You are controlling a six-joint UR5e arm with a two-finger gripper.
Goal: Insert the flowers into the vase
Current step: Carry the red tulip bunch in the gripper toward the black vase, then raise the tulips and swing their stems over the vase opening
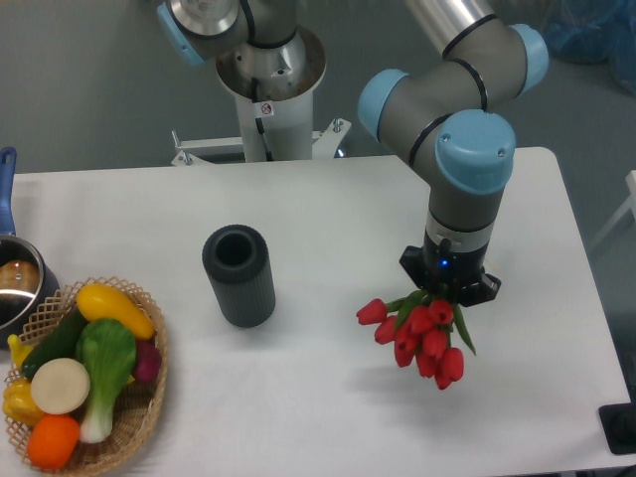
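The gripper (446, 290) holds the tulip bunch (417, 336) by its stems, carrying it. The ribbed grey vase (239, 275) stands well apart to its left; next, carry over and lower stems into the mouth.

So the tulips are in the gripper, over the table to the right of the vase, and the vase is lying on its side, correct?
Not quite. The vase stands upright, its round mouth open to the top, as the fixed camera shows. The rest holds: the gripper has the flowers, over the table to the right of the vase.
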